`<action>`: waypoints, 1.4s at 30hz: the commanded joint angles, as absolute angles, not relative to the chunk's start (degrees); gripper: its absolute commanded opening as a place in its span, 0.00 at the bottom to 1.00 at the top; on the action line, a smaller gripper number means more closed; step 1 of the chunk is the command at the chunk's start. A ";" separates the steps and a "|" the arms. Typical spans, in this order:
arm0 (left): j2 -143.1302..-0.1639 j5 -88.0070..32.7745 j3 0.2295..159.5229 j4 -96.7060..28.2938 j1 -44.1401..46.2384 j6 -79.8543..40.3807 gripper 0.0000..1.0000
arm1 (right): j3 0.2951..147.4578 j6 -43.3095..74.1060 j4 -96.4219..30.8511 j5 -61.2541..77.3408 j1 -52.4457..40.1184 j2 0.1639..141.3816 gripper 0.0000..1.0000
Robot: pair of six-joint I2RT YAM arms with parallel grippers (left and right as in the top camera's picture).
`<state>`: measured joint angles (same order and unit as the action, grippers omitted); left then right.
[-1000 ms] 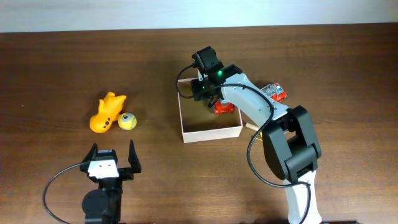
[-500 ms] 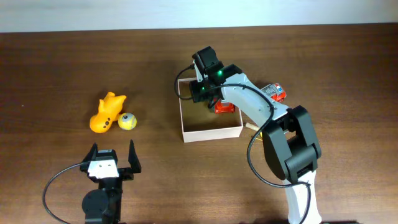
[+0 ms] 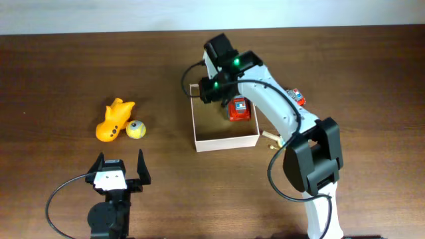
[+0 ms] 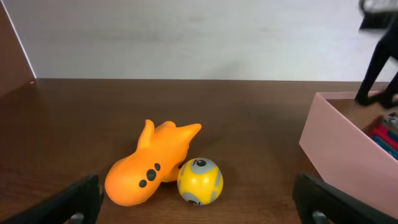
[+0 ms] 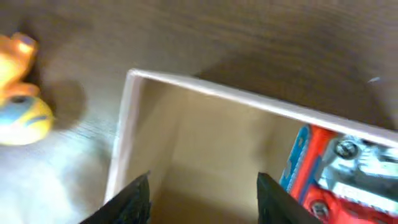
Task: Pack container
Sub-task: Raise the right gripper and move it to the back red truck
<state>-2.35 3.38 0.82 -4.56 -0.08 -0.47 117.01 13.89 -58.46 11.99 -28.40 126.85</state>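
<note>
The container [image 3: 214,131], a small square white-walled box with a brown inside, sits at the table's middle. A red toy car [image 3: 239,108] lies in its back right part. My right gripper [image 3: 209,91] hovers open and empty over the box's back left corner. In the right wrist view its fingers [image 5: 202,199] frame the container's bare floor [image 5: 205,130], with the red car [image 5: 336,168] to the right. My left gripper [image 3: 119,166] is open and empty near the front edge. In the left wrist view the container's wall [image 4: 348,155] is at the right.
An orange toy fish [image 3: 114,119] and a yellow ball [image 3: 136,129] lie left of the box, ahead of the left gripper [image 4: 199,213]. Another red toy car [image 3: 297,98] lies right of the box. A small tan piece [image 3: 269,136] lies by its front right corner.
My right gripper has lifted and moved back and left, off the red car. The car now lies uncovered in the container. The left arm has not moved.
</note>
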 commanded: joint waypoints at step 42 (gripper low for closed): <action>-1.91 2.74 0.54 -4.60 0.10 -0.62 0.99 | 116.20 68.53 -80.55 -10.20 -8.19 123.59 0.72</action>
<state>-2.35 3.38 0.82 -4.56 -0.05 -0.47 119.35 63.11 -82.39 -10.61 -7.64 125.19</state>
